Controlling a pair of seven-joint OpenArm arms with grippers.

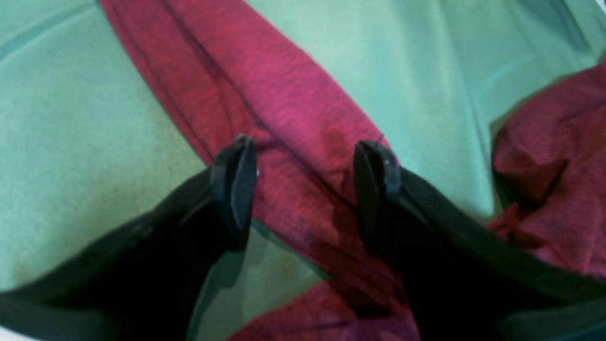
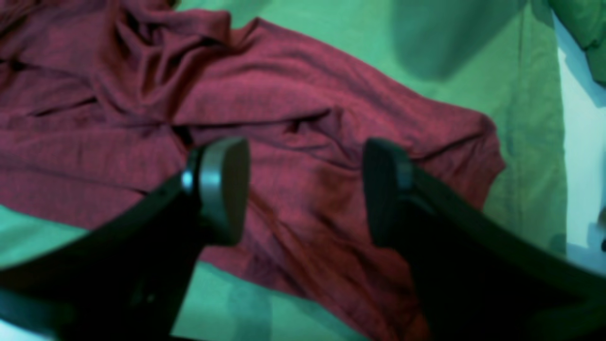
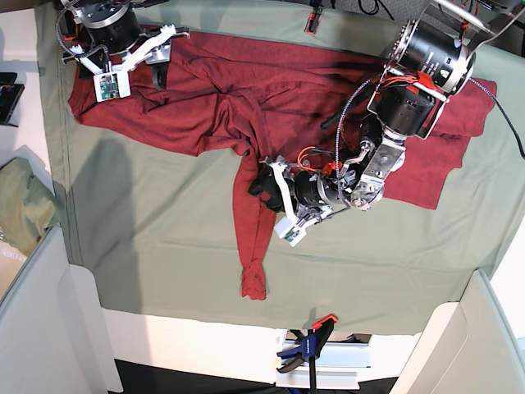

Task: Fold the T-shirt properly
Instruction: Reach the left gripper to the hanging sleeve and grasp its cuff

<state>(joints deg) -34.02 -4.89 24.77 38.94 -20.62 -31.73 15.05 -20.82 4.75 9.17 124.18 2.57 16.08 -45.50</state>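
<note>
I see the shirt [image 3: 271, 98] sprawled unfolded, rumpled across the far half of the table cloth [image 3: 164, 238]. My left gripper [image 1: 305, 182] straddles its sleeve [image 1: 284, 123], jaws apart; right gripper [image 2: 305, 189] likewise empty.

A pale green table cloth [image 3: 164, 246] covers the bench, lying mostly flat with soft creases. At the near edge, a blue and black clamp with orange tips [image 3: 308, 349] grips the cloth. White panels [image 3: 41, 328] stand at the near left and near right corners. A bundled green cloth [image 3: 20, 201] lies off the left edge. Light falls evenly from above.
</note>
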